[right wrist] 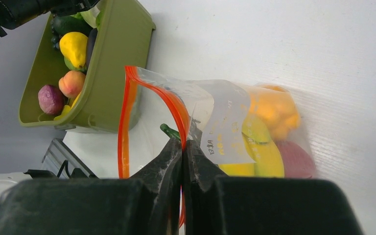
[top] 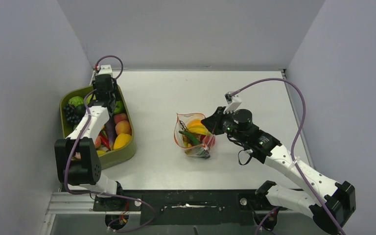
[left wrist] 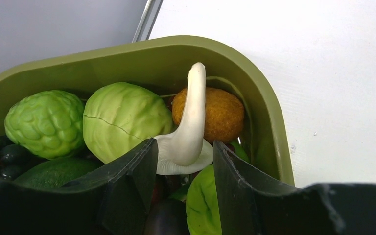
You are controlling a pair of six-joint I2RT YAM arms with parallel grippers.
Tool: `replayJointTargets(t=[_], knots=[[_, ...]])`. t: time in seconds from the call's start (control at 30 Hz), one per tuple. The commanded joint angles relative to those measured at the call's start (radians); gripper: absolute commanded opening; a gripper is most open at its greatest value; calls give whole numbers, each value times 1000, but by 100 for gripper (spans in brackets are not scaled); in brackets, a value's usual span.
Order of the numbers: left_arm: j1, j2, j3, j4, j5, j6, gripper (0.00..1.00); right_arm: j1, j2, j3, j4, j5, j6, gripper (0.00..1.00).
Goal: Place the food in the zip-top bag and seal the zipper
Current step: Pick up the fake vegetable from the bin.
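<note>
Between the parted fingers of the left gripper (left wrist: pixel 185 147) stands the mushroom (left wrist: pixel 196 98), stalk pointing away, in the tray (left wrist: pixel 269 112); the right gripper (right wrist: pixel 182 144), fingers together, clamps the zipper (right wrist: pixel 122 122) of the bag (right wrist: pixel 225 122).

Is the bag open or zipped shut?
Open: the red zipper gapes in a wide loop; the right tool pinches one side.

Smooth olive-green plastic tray (left wrist: pixel 269 112) of glossy toy vegetables (left wrist: pixel 125 117), one orange piece (left wrist: pixel 223 113) rough-skinned, on a matt white table (left wrist: pixel 333 73); zip-top bag (right wrist: pixel 200 90) of clear, creased plastic film.
</note>
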Motion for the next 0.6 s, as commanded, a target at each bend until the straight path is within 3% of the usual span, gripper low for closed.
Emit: replayJointTargets(t=[0.0,0.2,0.57], knots=[[6,14,50,75,32,34,43,-5,-39,47,47,10,3,0],[6,37,45,94,41,46,35,-5,-49,41,45,16,8,0],[6,60,52,94,8,77,33,-5,-35,47,57,12,7,0]])
